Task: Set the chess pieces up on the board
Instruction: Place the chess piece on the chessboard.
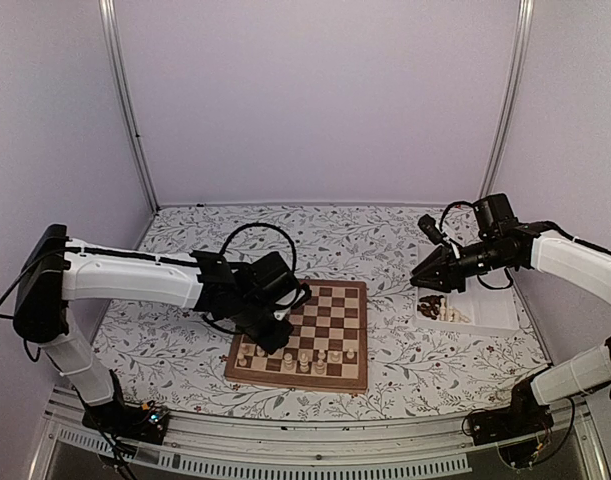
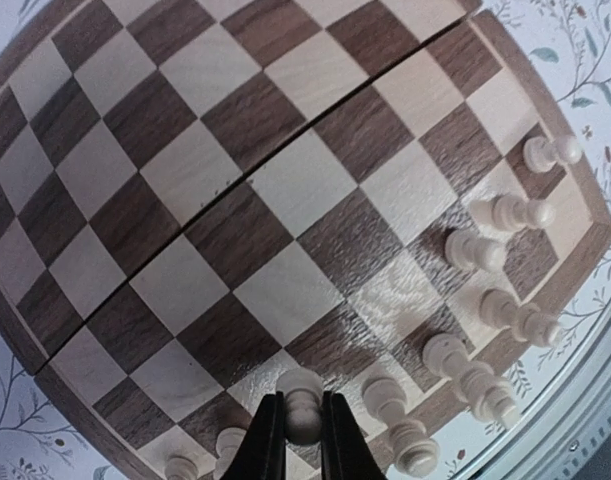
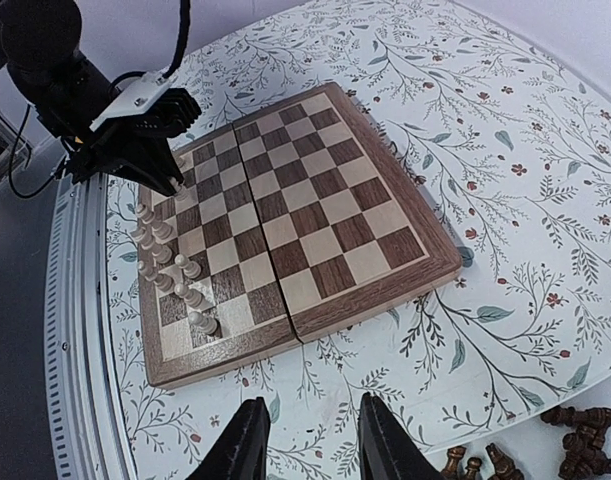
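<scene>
**Fig. 1. Left arm at the board, seen from above and from each wrist.**

(a) My left claw (image 2: 303, 415) is closed narrow on one pale piece (image 2: 302, 385), a small round-headed chessman pinched between the two dark fingers (image 2: 268, 445). It sits over a square close to the board's near edge, toward the board's left corner. Whether its foot touches the wood I cannot tell, since the fingers hide it.

(b) The board (image 1: 335, 305) lies flat on the flowered cloth (image 1: 185, 350), its far rows bare.

(c) The other pale chessmen (image 2: 485, 250) stand upright in two short lines along the board's near edge, on both sides of the held piece. In the right wrist view they show as a cluster (image 3: 175, 275) at that same edge.

(d) My right claw (image 3: 312, 400) hangs off the board's right side, above the cloth. Its jaws are parted with nothing between them (only the leaf print shows through the gap).

(e) A white tray (image 1: 490, 318) sits well to the right of the board. It holds dark chessmen (image 1: 430, 305) lying in a heap at the end nearer the board, and a few pale ones (image 1: 453, 315) just beyond them.
</scene>
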You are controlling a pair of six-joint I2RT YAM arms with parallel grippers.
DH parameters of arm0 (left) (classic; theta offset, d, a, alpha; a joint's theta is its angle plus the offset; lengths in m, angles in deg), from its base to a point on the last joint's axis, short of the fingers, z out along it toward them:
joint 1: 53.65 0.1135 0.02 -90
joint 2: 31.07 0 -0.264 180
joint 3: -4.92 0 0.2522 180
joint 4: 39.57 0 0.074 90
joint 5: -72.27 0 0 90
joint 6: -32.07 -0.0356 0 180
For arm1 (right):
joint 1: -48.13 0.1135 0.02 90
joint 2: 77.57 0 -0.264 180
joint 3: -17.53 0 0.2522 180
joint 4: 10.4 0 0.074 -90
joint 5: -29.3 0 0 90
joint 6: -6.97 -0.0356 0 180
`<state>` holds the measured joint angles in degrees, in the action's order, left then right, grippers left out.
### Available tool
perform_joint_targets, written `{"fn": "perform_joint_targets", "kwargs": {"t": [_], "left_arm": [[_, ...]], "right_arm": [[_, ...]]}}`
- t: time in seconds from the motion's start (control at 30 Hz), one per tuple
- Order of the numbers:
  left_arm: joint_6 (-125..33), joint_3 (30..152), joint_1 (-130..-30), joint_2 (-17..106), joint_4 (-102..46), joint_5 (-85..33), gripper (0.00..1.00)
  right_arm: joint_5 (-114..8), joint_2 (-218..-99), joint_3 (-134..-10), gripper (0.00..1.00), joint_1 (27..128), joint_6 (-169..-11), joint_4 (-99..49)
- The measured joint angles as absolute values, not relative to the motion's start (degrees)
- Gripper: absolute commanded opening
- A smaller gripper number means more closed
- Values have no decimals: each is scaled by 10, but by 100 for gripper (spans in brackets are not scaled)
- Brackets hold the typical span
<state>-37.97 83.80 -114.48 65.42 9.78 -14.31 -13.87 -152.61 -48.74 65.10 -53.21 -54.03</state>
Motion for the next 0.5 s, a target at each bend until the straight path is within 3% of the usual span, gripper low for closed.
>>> {"fn": "perform_joint_targets", "kwargs": {"t": [0.5], "left_arm": [[-364,807,-1145,654,105,-151,12]], "right_arm": [[-139,-1538,-487,34,651,-531,-540]]}}
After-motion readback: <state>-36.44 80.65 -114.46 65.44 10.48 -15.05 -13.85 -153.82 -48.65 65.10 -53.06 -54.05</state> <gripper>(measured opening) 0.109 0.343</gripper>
